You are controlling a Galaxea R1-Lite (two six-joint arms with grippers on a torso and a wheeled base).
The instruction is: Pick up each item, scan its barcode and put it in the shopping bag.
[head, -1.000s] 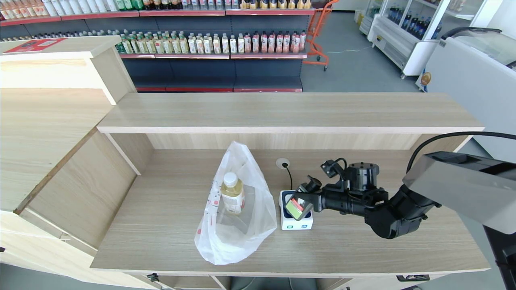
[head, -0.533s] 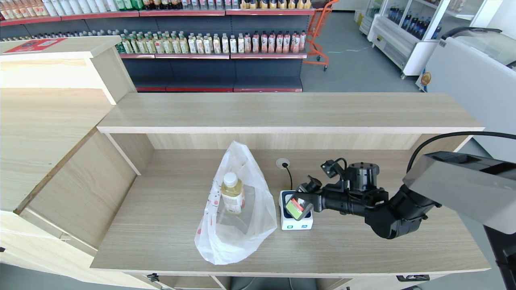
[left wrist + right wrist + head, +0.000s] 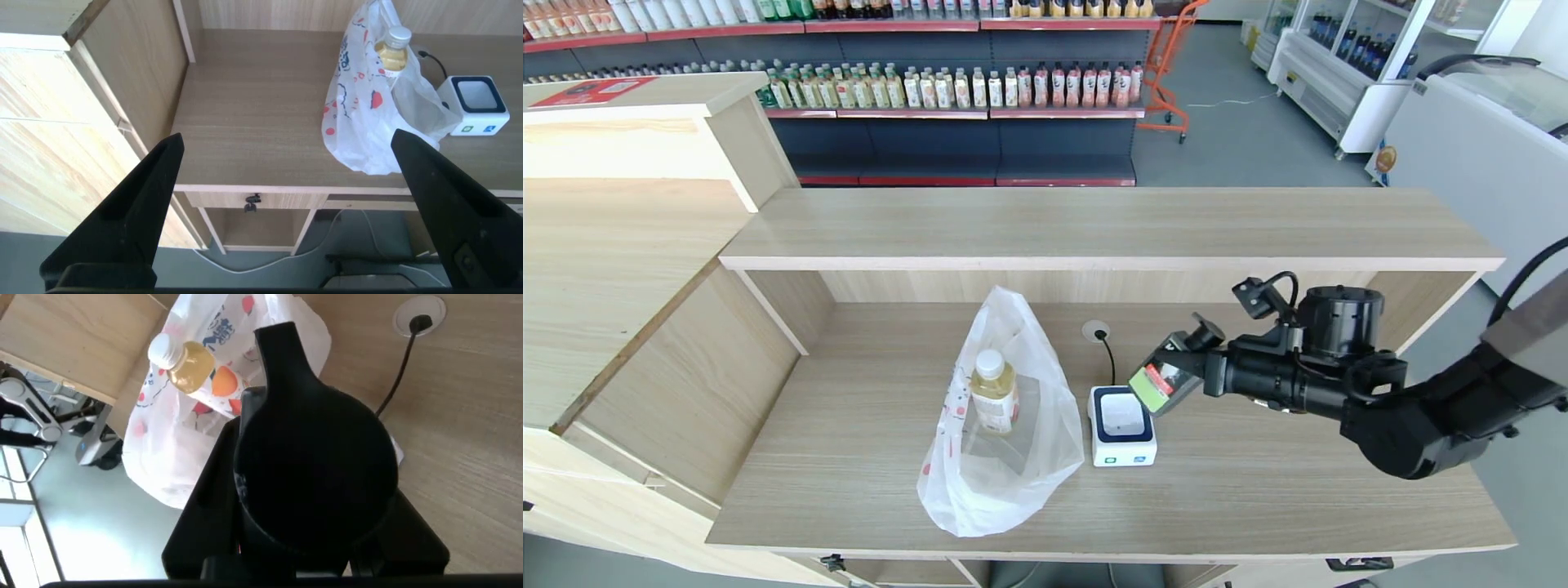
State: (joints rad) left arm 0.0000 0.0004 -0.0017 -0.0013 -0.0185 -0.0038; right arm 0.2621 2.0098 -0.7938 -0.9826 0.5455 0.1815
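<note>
My right gripper (image 3: 1176, 371) is shut on a small item (image 3: 1161, 385) with a green and red label, held in the air just above and to the right of the white barcode scanner (image 3: 1123, 426). In the right wrist view a dark round shape (image 3: 315, 465) hides the grip. The white shopping bag (image 3: 1005, 445) stands open left of the scanner with a yellow drink bottle (image 3: 994, 396) upright inside it. My left gripper (image 3: 286, 204) hangs open off the counter's front edge, well short of the bag (image 3: 368, 122), bottle (image 3: 392, 51) and scanner (image 3: 478, 102).
The scanner's cable (image 3: 1107, 355) runs back to a round hole (image 3: 1095, 331) in the wooden counter (image 3: 1258, 490). A raised ledge (image 3: 1111, 229) lines the back and a side panel (image 3: 686, 384) the left. Bare counter lies right of the scanner.
The right arm has lifted the item, which was pressed close over the scanner's face before. Bag, bottle and scanner have stayed put.
</note>
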